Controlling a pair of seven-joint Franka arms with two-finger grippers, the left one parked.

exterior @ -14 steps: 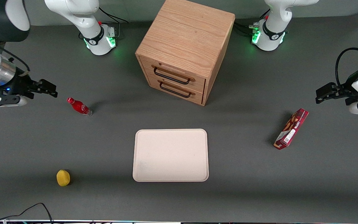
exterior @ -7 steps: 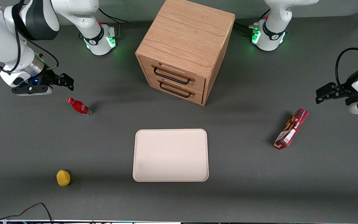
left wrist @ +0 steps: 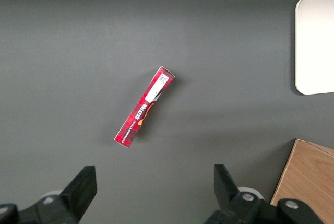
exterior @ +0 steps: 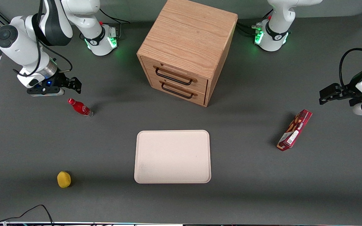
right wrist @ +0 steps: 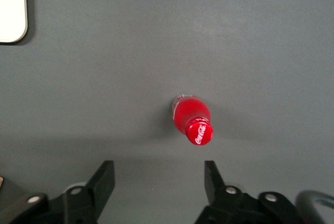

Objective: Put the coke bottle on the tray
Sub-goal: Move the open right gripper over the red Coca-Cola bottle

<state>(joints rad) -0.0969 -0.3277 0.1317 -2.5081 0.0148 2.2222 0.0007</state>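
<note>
Open gripper [exterior: 74, 86] hovers above the table [exterior: 262, 188], near the bottle [exterior: 80, 108].
The tray [exterior: 172, 156] lies nearer the camera than the cabinet [exterior: 187, 50]; the bottle stands upright, well apart from it, toward the working arm's end.

Looking like a robotics lab: green-lit arm bases [exterior: 101, 39] glowing along the top of the frame, a loose cable [exterior: 27, 212] trailing at lower left, the gripper [exterior: 76, 85] hanging at upper left over a grey table [exterior: 262, 188] (a small drawer cabinet [exterior: 187, 47] standing at top centre).
</note>
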